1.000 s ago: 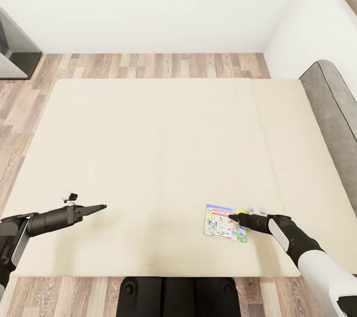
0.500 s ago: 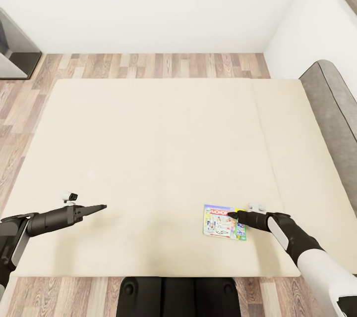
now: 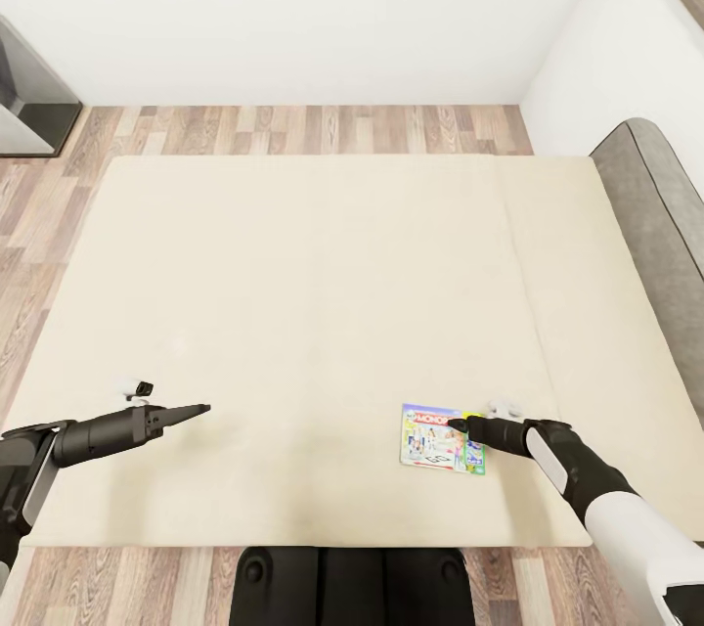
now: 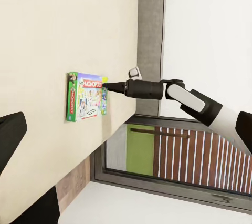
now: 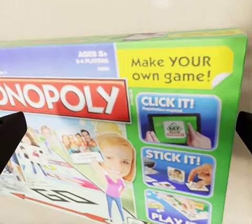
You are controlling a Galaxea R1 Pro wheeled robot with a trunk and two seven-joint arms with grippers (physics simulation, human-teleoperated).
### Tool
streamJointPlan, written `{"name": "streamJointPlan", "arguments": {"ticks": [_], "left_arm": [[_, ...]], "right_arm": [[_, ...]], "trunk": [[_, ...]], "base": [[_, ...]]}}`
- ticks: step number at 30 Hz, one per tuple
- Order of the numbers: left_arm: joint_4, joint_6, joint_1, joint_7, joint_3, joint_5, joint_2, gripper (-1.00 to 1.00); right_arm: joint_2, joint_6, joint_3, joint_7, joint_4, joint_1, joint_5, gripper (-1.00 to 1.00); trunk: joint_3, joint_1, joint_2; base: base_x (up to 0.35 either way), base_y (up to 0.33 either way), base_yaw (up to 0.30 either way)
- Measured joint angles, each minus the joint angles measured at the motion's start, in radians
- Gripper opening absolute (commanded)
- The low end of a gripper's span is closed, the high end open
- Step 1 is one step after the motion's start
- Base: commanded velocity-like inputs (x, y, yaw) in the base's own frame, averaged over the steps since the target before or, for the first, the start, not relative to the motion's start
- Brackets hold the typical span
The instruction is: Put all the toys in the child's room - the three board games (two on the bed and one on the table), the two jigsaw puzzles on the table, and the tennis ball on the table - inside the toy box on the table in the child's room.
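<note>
Monopoly board game [image 3: 436, 437], flat, face-up on beige bed [image 3: 313, 313] nr front-right edge.

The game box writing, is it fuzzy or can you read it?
Right wrist view: the game box is sharp and close, the lettering easy to read. Head view: the box is tiny, the title barely readable. Left wrist view: the title reads, the small print blurs.

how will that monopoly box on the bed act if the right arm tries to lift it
The box looks thin and flat, so probably stiff and light for its size. It lies flush on the mattress, so the right gripper may struggle to get under an edge. Its glossy printed cover may be slippery; a push would likely slide it, not tip it.
</note>
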Motion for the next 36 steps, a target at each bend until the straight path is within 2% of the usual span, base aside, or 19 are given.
{"name": "streamJointPlan", "arguments": {"ticks": [8,11,15,21,28,31,36], "left_arm": [[0.005,-0.001,0.000,0.000,0.000,-0.002,-0.006,1.00],[0.005,-0.001,0.000,0.000,0.000,-0.001,-0.021,1.00],[0.005,0.000,0.000,0.000,0.000,0.000,-0.020,1.00],[0.006,0.000,0.000,0.000,0.002,-0.001,-0.025,1.00],[0.006,0.000,0.000,0.000,0.001,-0.001,-0.024,1.00],[0.006,0.000,0.000,0.000,0.000,-0.001,-0.023,1.00],[0.006,0.000,0.000,0.000,-0.001,-0.001,-0.023,1.00]], "right_arm": [[0.006,-0.002,-0.004,-0.008,0.003,0.005,0.000,1.00],[0.017,-0.007,-0.006,-0.012,0.000,0.005,0.059,1.00],[0.030,-0.011,-0.008,-0.007,-0.002,0.005,0.156,1.00],[0.059,-0.012,-0.053,-0.009,-0.024,0.008,0.271,1.00],[0.059,0.017,-0.060,-0.003,-0.011,0.010,0.278,1.00],[0.059,0.032,-0.076,0.001,-0.027,0.012,0.264,1.00],[0.058,0.057,-0.080,0.001,-0.045,0.012,0.250,1.00]], "trunk": [[0.000,0.000,0.000],[0.000,0.000,0.000],[0.000,0.000,0.000],[0.000,0.000,0.000],[0.000,0.000,0.000],[0.000,0.000,0.000],[0.000,0.000,0.000]], "base": [[0.000,0.000,0.000],[0.000,0.000,0.000],[0.000,0.000,0.000],[0.000,0.000,0.000],[0.000,0.000,0.000],[0.000,0.000,0.000],[0.000,0.000,0.000]]}}
